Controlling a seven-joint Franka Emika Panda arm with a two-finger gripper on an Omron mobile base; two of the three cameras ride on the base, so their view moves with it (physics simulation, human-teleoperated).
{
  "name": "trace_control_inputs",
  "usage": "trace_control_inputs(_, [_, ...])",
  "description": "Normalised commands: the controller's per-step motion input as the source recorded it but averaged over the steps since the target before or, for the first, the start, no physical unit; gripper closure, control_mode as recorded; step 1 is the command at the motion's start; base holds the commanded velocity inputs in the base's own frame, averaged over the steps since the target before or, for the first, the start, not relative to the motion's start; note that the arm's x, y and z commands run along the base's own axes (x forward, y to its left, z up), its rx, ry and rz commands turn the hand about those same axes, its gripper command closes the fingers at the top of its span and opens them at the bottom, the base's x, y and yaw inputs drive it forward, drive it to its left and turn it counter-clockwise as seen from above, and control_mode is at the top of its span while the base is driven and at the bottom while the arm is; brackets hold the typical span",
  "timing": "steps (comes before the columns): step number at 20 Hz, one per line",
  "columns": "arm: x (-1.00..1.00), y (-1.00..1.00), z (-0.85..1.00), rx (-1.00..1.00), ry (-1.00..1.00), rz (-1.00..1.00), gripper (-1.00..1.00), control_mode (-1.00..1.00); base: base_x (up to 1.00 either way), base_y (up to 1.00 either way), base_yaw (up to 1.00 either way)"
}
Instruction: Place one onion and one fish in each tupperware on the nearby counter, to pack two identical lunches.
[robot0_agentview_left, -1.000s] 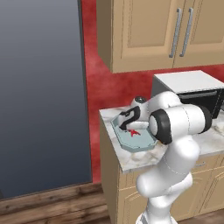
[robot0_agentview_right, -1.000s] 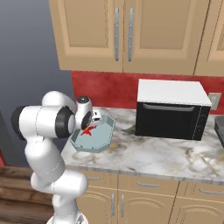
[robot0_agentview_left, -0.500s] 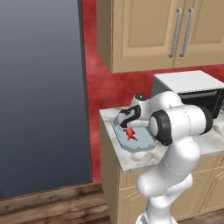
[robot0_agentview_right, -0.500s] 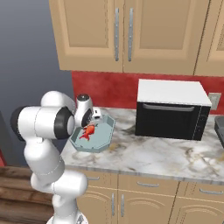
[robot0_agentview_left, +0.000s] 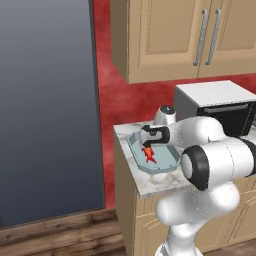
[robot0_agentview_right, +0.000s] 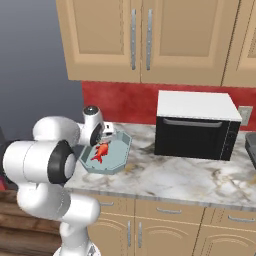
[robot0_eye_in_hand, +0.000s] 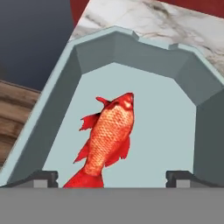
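The fish (robot0_eye_in_hand: 107, 138) lies in the pale blue-grey octagonal tupperware (robot0_eye_in_hand: 144, 61), flat on the tray floor as far as the hand view shows. In that view its long axis runs from its tail at the bottom edge, near the left finger tip, up to its head toward the tray's far wall, leaning slightly right. In the left base view the fish (robot0_agentview_left: 148, 154) sits about mid-tray with its length running roughly along the tupperware (robot0_agentview_left: 167, 165); in the right base view the fish (robot0_agentview_right: 101, 152) lies slantwise in the tupperware (robot0_agentview_right: 120, 150), which stands at the left end of the marble bench (robot0_agentview_right: 180, 177), left of the microwave (robot0_agentview_right: 196, 125).

The claw (robot0_eye_in_hand: 111, 177) hangs over the tray with its two finger tips spread wide, one at each side of the hand view, and nothing between them. The tail shows beside the left tip, but whether it touches is hard to tell. From the base cameras the claw (robot0_agentview_left: 150, 136) is just above the fish, at the tray's rear part.

A second ago the fish was up against the claw over the tray; half a second ago it was lower, just under the claw. Now it rests in the tray, apart from the claw.
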Motion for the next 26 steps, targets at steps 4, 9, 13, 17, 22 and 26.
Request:
trace_control_inputs(4, [-1.0, -0.15, 0.91, 0.0, -0.23, 0.0, -1.0, -1.0, 0.0, 0.0, 0.0])
trace_control_inputs(9, [-1.0, -0.04, 0.99, 0.0, -0.27, 0.0, -1.0, -1.0, 0.0, 0.0, 0.0])
trace_control_inputs(13, [-1.0, -0.14, 0.95, 0.0, -0.21, 0.0, -1.0, -1.0, 0.0, 0.0, 0.0])
trace_control_inputs(17, [-1.0, -0.33, 0.97, 0.0, -0.21, 0.0, -1.0, -1.0, 0.0, 0.0, 0.0])
trace_control_inputs(22, [-1.0, -0.42, 0.83, 0.0, -0.11, -0.05, -1.0, -1.0, 0.0, 0.0, 0.0])
trace_control_inputs(26, [-0.75, -0.18, 0.22, -0.02, 0.1, -0.1, -1.0, 1.0, -0.25, -0.06, -0.03])
